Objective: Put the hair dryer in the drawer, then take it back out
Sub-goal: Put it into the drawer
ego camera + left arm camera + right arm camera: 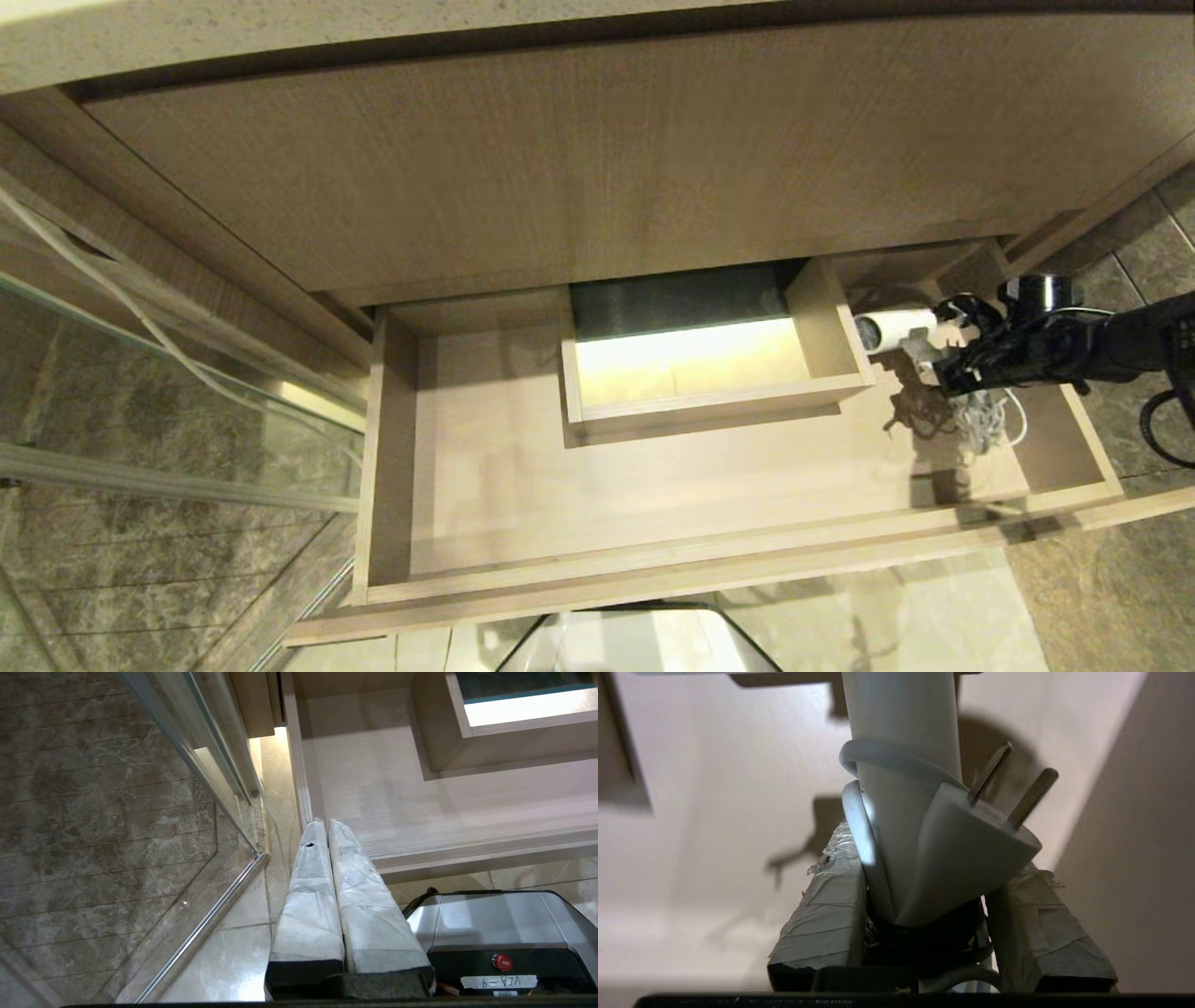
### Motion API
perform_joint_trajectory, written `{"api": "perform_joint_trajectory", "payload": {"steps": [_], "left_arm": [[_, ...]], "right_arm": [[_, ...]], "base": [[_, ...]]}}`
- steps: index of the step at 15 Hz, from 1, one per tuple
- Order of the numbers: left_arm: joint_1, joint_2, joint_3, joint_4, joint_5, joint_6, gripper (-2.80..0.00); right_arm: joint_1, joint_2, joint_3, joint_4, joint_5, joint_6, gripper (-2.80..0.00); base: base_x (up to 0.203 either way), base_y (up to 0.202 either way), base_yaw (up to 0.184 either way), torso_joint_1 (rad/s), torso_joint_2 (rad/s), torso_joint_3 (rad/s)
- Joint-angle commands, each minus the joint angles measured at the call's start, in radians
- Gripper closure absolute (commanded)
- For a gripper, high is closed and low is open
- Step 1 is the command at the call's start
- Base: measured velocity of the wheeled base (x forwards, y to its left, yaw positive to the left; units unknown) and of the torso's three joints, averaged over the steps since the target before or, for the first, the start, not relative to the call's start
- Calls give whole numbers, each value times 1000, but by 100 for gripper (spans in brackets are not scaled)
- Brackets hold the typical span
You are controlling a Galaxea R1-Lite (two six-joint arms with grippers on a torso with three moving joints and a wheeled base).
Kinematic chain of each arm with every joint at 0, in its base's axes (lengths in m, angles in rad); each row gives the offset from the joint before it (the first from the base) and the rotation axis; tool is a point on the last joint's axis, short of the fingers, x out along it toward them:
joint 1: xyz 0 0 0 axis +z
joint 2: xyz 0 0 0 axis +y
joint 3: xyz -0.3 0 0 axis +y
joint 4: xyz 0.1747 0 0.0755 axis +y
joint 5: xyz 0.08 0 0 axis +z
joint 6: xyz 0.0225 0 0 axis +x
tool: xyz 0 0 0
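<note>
Nearest us in the head view is the drawer [485, 579] front edge, pulled well out over the tiled floor [168, 523], w/ the robot base [644, 639] peeking in just below it. The drawer floor is mostly bare; a boxed cutout [709, 373] sits at the back, lit from beneath, prob. to clear plumbing. At the drawer's right end our right gripper [943, 359] reaches in from the right side, pinching the hair dryer [896, 329], which hangs low over the drawer's back-right corner, beside the cutout wall. Its cord bundle [985, 420] dangles below the claw toward the drawer floor. We judge this as either lowering in or lifting out; can't say which from here.

Left wrist view: closest are the taped fingers [308, 905] of our left gripper [327, 828], pressed together w/ nothing between, parked near the drawer's left front corner, above the floor. It's idle, out of the way, so the right arm has room.

Right wrist view: closest are the taped pads [822, 924], spread around the white dryer body and clamping it. The plug [966, 858] w/ two prongs lies against the body, held by a loop of cord, so the loose bits travel w/ the dryer. Drawer floor is pale behind it.
</note>
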Motion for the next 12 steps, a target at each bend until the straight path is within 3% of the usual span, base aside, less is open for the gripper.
{"api": "perform_joint_trajectory", "payload": {"steps": [1, 9, 12], "left_arm": [[-1, 0, 2, 0, 0, -1, 0], [-1, 0, 0, -2, 0, -1, 0], [-1, 0, 0, 0, 0, -1, 0]], "right_arm": [[14, 60, -11, -19, -1, -4, -280], [27, -71, 91, -98, -1, 17, -280], [27, -340, 187, -89, 0, 62, -280]], "base": [[0, 0, 0, 0, 0, 0], [0, 0, 0, 0, 0, 0], [0, 0, 0, 0, 0, 0]]}}
